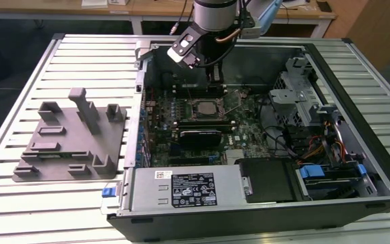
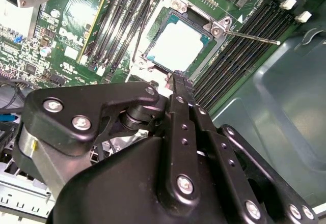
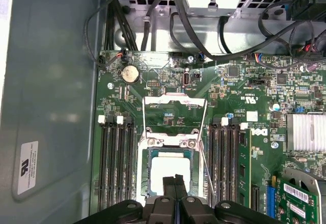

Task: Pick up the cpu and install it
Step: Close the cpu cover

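The cpu (image 3: 164,169), flat inside the socket (image 3: 168,141), shiny top up, edges seemingly square to the socket's frame. Directly over the socket, the tool (image 3: 174,179): 2 fingertips pressed together, no gap, nothing gripped. Not touching the chip's lid but well clear above it. Off one edge of the socket, the hold-down frame (image 3: 174,102) swung open, not yet clamped. Flanking the socket on 2 sides, the memory slots (image 3: 117,163).

Judged risk: with the frame open, nothing pinning the chip. Hence a danger of skewing it in the socket through a sideways nudge from the closed tips, with bent contacts beneath. Also a chance of snagging the lever (image 2: 252,36) jutting from the socket's corner.

From the first wrist view, the tips' meeting line and the open frame. From the second wrist view, the lever's reach and the tool's linkage side-on. From the exterior view, the grey holder tray (image 1: 73,137) well apart from the socket, outside the case (image 1: 181,229), on the tabletop (image 1: 19,203).
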You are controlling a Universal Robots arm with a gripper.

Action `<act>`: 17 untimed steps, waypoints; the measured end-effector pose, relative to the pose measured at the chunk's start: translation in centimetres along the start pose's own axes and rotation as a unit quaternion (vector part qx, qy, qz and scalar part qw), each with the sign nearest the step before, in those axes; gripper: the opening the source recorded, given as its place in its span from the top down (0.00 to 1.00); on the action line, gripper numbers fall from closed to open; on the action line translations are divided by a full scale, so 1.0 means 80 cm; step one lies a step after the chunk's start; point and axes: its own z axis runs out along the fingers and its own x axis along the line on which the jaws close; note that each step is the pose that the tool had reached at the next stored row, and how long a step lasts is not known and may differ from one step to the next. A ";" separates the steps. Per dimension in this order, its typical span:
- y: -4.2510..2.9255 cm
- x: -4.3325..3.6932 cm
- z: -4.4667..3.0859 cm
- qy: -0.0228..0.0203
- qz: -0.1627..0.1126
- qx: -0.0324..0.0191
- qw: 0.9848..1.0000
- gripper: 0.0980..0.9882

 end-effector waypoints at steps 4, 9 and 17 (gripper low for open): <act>0.0001 0.000 0.0000 0.000 0.000 0.000 1.000 0.99; 0.0022 0.000 0.0001 0.000 0.000 0.000 1.000 0.99; 0.0213 0.000 0.0018 0.000 0.000 0.000 1.000 0.99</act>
